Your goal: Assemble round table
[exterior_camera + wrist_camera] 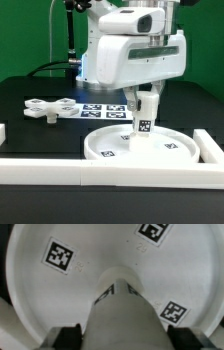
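The large rimmed round disc (pixel 140 146) lies flat on the black table, tags showing on its face. The short cylindrical leg (pixel 145 122) stands upright at the disc's middle, a tag on its side. My gripper (pixel 146 104) is shut on the leg's upper part. In the wrist view the leg (pixel 125 308) runs down between my two black fingertips (pixel 68 336) toward the disc's centre (pixel 100 258). The flat cross-shaped lobed base (pixel 45 108) lies apart on the table at the exterior view's left.
The marker board (pixel 100 108) lies behind the disc. Long white border rails run along the front (pixel 110 172) and the exterior view's right (pixel 208 145). A green wall stands behind the arm.
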Tool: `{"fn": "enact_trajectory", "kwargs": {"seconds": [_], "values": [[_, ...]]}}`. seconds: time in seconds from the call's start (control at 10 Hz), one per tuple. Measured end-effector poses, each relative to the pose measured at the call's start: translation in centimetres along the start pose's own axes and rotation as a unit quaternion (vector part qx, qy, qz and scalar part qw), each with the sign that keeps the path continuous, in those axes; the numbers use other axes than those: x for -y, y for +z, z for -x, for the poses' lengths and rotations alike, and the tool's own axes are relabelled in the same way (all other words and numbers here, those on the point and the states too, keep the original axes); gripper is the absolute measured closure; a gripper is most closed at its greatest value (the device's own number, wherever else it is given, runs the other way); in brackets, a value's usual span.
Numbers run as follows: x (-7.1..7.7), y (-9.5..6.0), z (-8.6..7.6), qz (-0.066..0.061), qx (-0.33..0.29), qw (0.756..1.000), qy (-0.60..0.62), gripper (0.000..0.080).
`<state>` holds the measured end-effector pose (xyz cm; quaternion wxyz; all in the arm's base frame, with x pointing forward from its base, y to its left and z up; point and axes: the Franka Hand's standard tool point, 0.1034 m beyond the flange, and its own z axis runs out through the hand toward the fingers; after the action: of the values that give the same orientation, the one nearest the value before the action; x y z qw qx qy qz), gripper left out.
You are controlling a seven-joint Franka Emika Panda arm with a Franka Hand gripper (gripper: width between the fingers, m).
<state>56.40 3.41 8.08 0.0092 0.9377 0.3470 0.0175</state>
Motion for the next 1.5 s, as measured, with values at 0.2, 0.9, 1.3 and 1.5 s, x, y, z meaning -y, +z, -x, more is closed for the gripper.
{"fn": "enact_trajectory", "kwargs": {"seconds": [0.2,0.9,1.3,1.5], "values": [[0.02,0.01,-0.01,0.000,0.000,0.999,0.053,0.0390],[0.06,0.17,0.26,-0.037,-0.023,0.900,0.435,0.0390],[0.05,0.19,0.18,-0.041,-0.022,0.839,0.542,0.0390],[0.03,0.21,0.21,-0.045,-0.020,0.811,0.583,0.0390]]}}
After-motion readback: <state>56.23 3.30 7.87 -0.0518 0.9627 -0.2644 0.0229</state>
